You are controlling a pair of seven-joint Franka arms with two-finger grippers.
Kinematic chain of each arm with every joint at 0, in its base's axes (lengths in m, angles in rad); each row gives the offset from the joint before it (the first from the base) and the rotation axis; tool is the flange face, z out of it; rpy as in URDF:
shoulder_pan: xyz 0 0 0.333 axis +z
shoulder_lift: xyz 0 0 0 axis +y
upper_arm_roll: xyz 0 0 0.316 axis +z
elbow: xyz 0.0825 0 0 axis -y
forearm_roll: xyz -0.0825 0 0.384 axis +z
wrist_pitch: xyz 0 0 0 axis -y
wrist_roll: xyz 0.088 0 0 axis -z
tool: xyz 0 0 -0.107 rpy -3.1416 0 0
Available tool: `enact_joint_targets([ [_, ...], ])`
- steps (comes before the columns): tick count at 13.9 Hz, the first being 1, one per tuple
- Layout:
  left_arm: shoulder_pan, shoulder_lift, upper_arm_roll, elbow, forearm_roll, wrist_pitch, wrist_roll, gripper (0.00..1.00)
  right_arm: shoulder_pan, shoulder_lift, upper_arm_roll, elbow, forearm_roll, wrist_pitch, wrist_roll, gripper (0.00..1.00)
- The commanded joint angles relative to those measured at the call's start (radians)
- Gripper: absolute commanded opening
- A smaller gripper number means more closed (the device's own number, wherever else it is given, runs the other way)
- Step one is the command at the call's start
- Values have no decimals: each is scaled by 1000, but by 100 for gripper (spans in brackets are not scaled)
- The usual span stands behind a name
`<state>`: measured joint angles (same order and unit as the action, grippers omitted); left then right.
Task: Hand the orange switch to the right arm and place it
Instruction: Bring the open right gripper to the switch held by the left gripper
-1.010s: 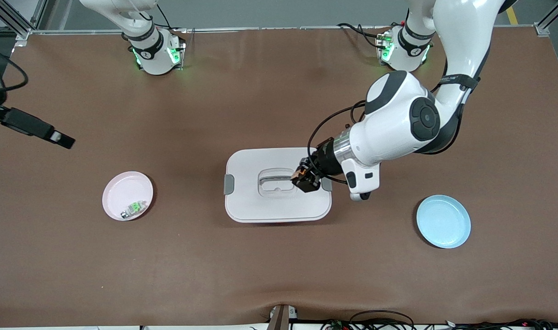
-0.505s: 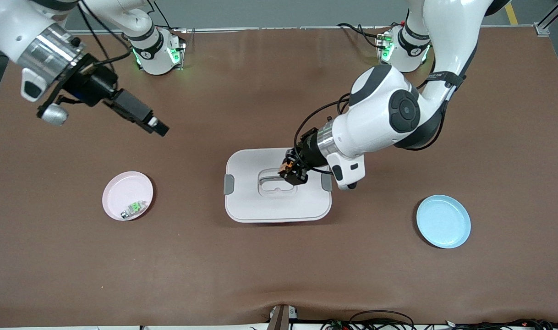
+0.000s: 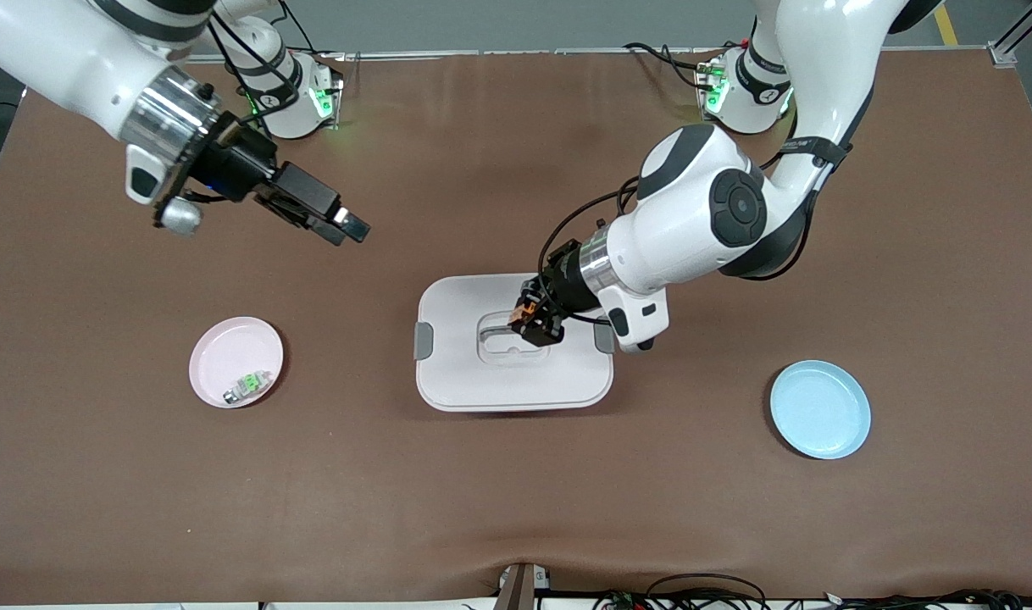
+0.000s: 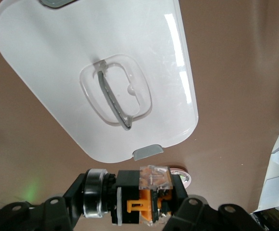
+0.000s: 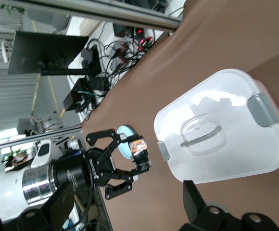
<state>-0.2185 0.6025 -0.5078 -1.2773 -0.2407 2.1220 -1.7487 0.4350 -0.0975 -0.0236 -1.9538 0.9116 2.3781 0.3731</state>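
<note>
The orange switch (image 3: pixel 526 312) is a stubby black part with an orange middle and a clear cap. My left gripper (image 3: pixel 535 322) is shut on it, above the handle of the white lidded box (image 3: pixel 482 381). In the left wrist view the switch (image 4: pixel 144 204) lies crosswise between the black fingers (image 4: pixel 77 195), with the box lid (image 4: pixel 57 86) below. My right gripper (image 3: pixel 346 227) hangs open over bare table, between its base and the box, with nothing in it. In the right wrist view its fingers (image 5: pixel 192 199) stand wide apart, and the switch (image 5: pixel 140 147) shows farther off in the left gripper (image 5: pixel 130 161).
A pink plate (image 3: pixel 228 339) holding a green-and-silver part (image 3: pixel 246 387) sits toward the right arm's end. A light blue plate (image 3: pixel 821 409) sits toward the left arm's end. The brown mat (image 3: pixel 516 491) covers the table.
The right arm has swung in from the table's edge toward the middle, gripper still open. The left gripper has carried the switch a little toward the right arm's end, over the box.
</note>
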Motion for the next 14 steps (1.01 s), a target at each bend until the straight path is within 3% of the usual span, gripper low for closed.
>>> enact_joint_targets([
  [1, -9, 20, 5, 29, -16, 23, 2, 0, 73, -18, -12, -88, 105, 99, -130, 100],
  [8, -4, 20, 8, 29, -14, 24, 15, 0, 202, 113, -12, -62, 128, 269, -169, 100],
  [10, -5, 19, 8, 27, -11, 24, 15, 0, 221, 156, -12, -30, 232, 283, -271, 100],
  [12, -5, 17, 8, 27, -11, 23, 15, 0, 241, 192, -13, -10, 395, 311, -437, 100],
  [14, -7, 17, 8, 27, -11, 23, 14, 0, 257, 232, -13, 28, 449, 312, -516, 100],
])
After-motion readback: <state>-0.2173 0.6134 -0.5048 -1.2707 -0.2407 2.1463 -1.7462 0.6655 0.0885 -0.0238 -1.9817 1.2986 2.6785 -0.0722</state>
